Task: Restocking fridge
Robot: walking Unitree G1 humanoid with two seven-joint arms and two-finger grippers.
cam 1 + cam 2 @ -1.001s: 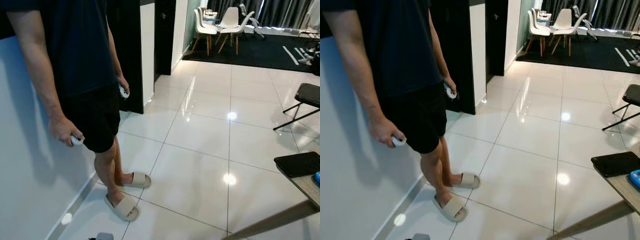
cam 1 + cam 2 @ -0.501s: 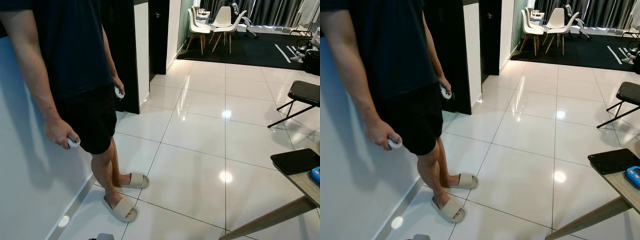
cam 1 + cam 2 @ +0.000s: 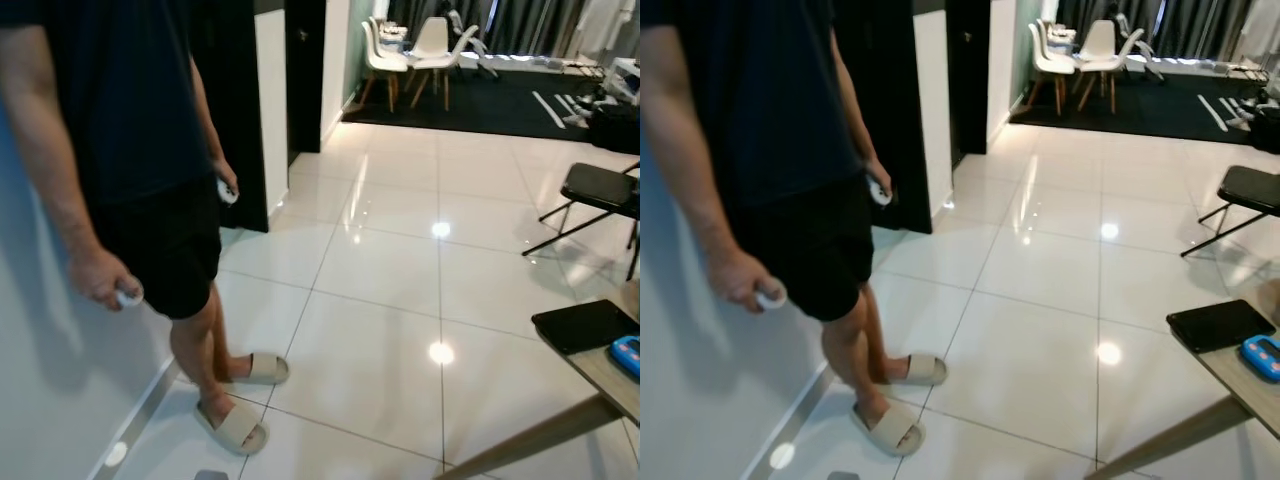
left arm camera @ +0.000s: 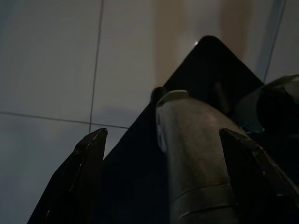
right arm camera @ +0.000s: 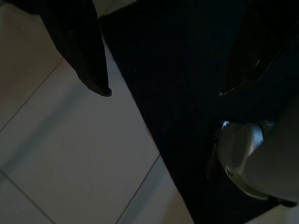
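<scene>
Far left there's a person (image 3: 130,180) in dark shirt and shorts by the white wall, beige slides (image 3: 232,425) on, a small white controller (image 3: 128,296) in each hand. Glossy tiled floor (image 3: 400,300) in the middle. Right edge: table (image 3: 600,365) carrying a black tablet (image 3: 585,325). No fridge anywhere I can spot. Left claw (image 4: 163,140) and right claw (image 5: 163,88) both hang over the floor, fingers apart.

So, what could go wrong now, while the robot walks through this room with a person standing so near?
1. The person stands close on the robot's left, feet in slippers on the floor; a leftward step could hit them.
2. The wooden table juts in low on the right, with a black tablet at its corner; a turn could knock it.
3. The glossy tiles might be slippery.
Both pincers hang open over the floor.
</scene>
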